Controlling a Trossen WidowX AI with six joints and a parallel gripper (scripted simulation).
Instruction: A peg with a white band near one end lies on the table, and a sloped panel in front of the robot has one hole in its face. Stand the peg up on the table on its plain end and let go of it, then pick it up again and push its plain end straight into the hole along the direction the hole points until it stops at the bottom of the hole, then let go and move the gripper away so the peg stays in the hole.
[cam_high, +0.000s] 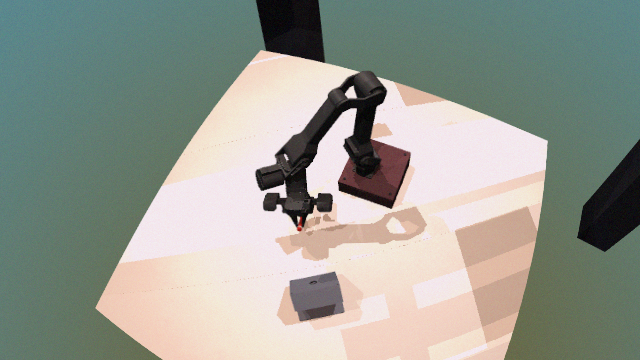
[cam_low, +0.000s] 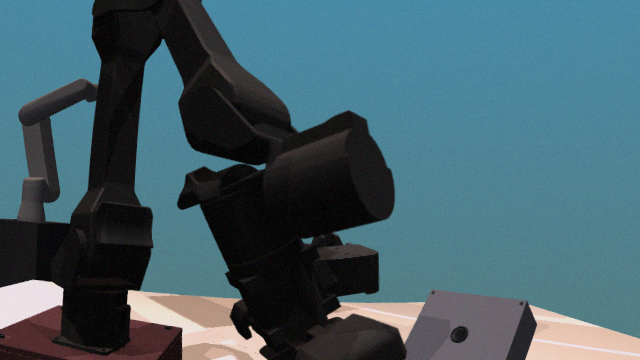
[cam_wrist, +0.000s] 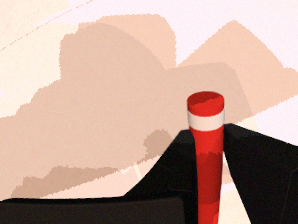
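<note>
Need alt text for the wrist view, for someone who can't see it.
Red peg held between the gripper's two black fingers, its white band near the far end, just beyond the fingertips. Behind it, a pale table crossed by tan shadows.
</note>
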